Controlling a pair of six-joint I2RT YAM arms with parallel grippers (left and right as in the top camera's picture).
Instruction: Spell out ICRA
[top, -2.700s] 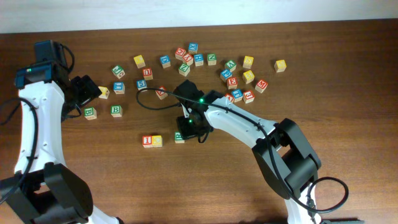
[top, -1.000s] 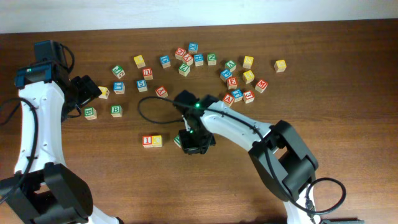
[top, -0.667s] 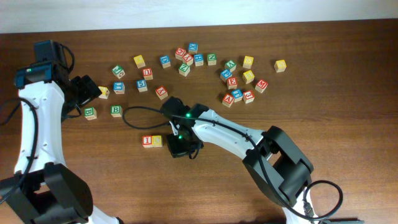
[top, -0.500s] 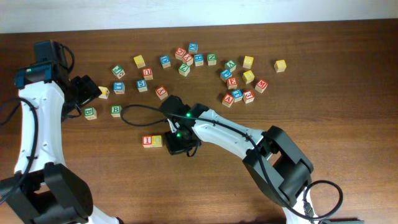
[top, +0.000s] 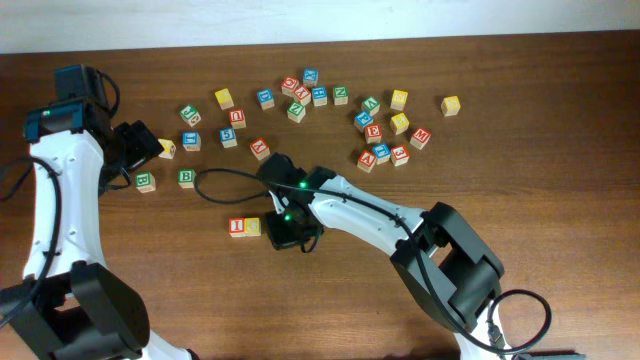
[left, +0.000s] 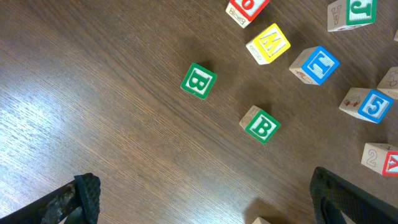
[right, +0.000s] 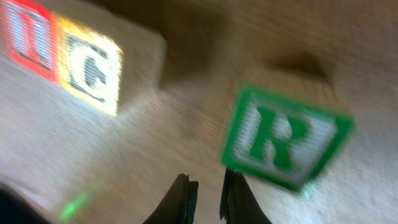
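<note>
A red I block (top: 237, 227) and a yellow C block (top: 252, 227) lie side by side on the table. My right gripper (top: 285, 233) is just right of them, and in the overhead view it hides the green R block. In the right wrist view the I (right: 25, 37) and C (right: 93, 68) blocks are at the upper left. The green R block (right: 283, 140) lies tilted beside my shut fingers (right: 208, 186), touching the right finger's outer side, not between them. A red A block (top: 367, 160) lies in the right cluster. My left gripper (left: 208, 205) is open and empty.
Several loose letter blocks are scattered across the back of the table, among them a yellow one (top: 451, 105) at the far right. Two green B blocks (left: 199, 81) (left: 261, 124) lie below my left gripper. The right arm's black cable (top: 215, 175) loops over the table.
My right gripper has swept left from the middle of the table, leaving the green R block about where it was. It is still moving. The left arm has not moved.
</note>
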